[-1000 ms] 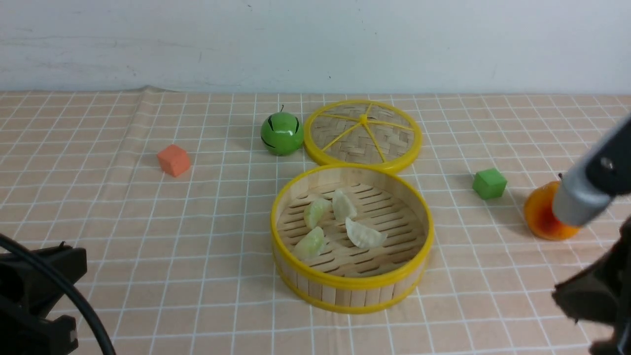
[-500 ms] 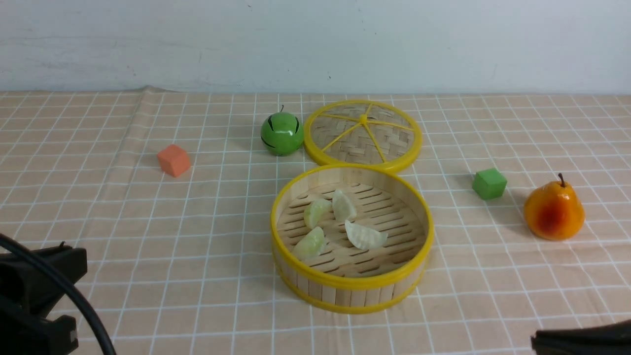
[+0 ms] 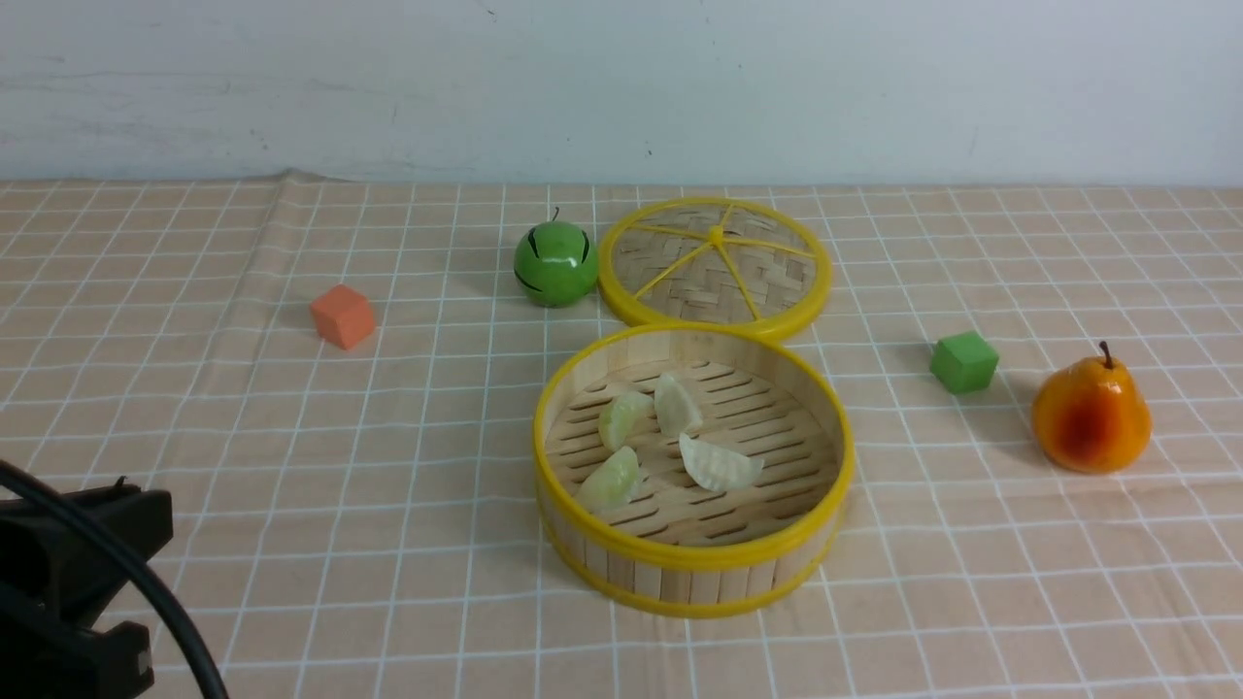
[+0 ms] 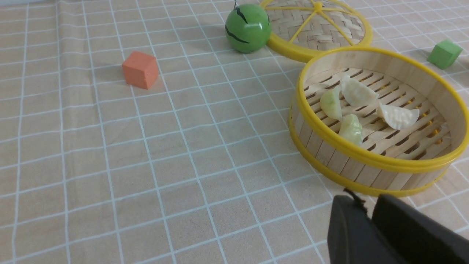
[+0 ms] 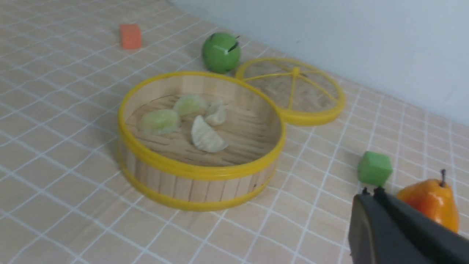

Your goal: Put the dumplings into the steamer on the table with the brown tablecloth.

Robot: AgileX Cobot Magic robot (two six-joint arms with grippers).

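The round bamboo steamer (image 3: 692, 558) stands mid-table on the tan checked tablecloth (image 3: 291, 437). Four dumplings lie on its slatted floor: two pale green ones (image 3: 624, 417) (image 3: 612, 481) and two white ones (image 3: 677, 403) (image 3: 719, 464). They also show in the left wrist view (image 4: 351, 128) and the right wrist view (image 5: 205, 137). My left gripper (image 4: 368, 205) is partly open and empty, low near the steamer's (image 4: 366, 156) outer wall. My right gripper (image 5: 370, 192) is shut and empty, apart from the steamer (image 5: 198, 170). Only my left arm (image 3: 68, 573) shows in the front view.
The flat woven lid (image 3: 716, 260) lies just behind the steamer, with a green apple (image 3: 555, 262) to its left. An orange cube (image 3: 342, 316) sits at the left. A green cube (image 3: 964, 361) and an orange pear (image 3: 1091, 417) sit at the right. A wall closes the back.
My right arm has drawn back from over the pear and left the front view. The dumplings, the steamer and the left arm have not moved.
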